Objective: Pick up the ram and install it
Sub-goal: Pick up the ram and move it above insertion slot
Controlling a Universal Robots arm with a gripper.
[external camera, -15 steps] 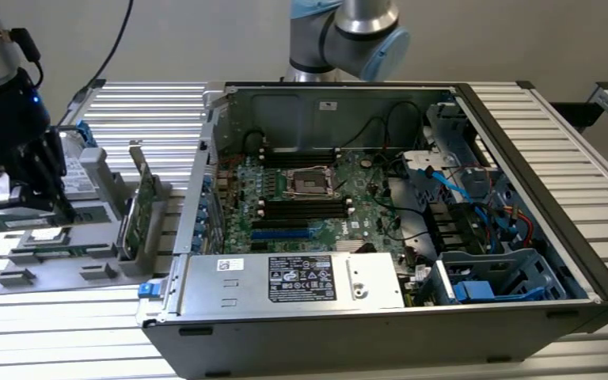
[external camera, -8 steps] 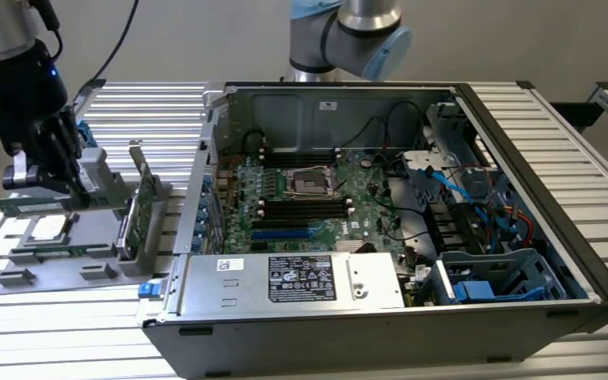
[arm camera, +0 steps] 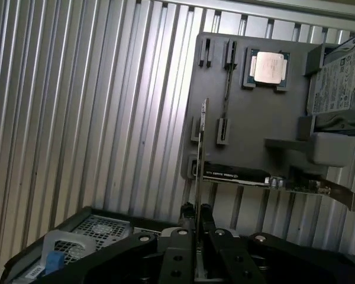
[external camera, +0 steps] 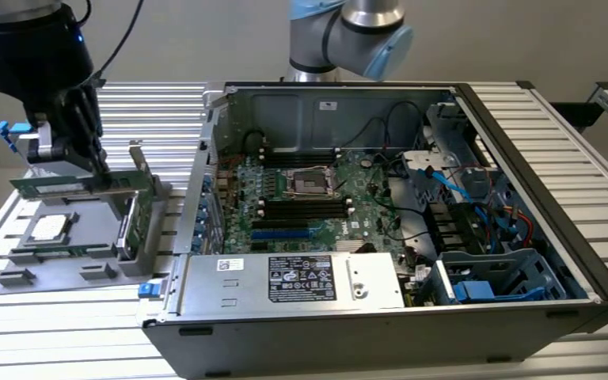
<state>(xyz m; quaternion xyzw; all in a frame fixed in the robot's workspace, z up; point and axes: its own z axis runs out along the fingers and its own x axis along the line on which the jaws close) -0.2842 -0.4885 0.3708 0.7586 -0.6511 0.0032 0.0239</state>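
**Wrist view: stick pinched edge-on between my fingers, above the tray**

My gripper (arm camera: 197, 209) is clamped shut on the ram (arm camera: 201, 148). One finger presses each flat face, so from the wrist I see the stick as a thin line running straight out from between my fingertips. It hangs above the grey tray (arm camera: 254, 118), and as far as I can judge it is lifted out of the tray's holders.

In the exterior view the stick stands on edge and roughly level. Its long axis runs across that view from left to right, and I grip it nearer its right end.

The open computer case (external camera: 283, 111) sits beside the tray, on the exterior view's right. The dark memory slots (external camera: 304, 207) on its board are well apart from the tray and seem to lie about parallel to the stick.

Resting on the tray are a processor chip (arm camera: 269, 67), a hard drive (arm camera: 337, 83) and an upright expansion card (arm camera: 236, 174).

The hard drive's white label, the card's black strip and the sticker on the power supply (external camera: 294, 277) all carry print, but I can read none of it.
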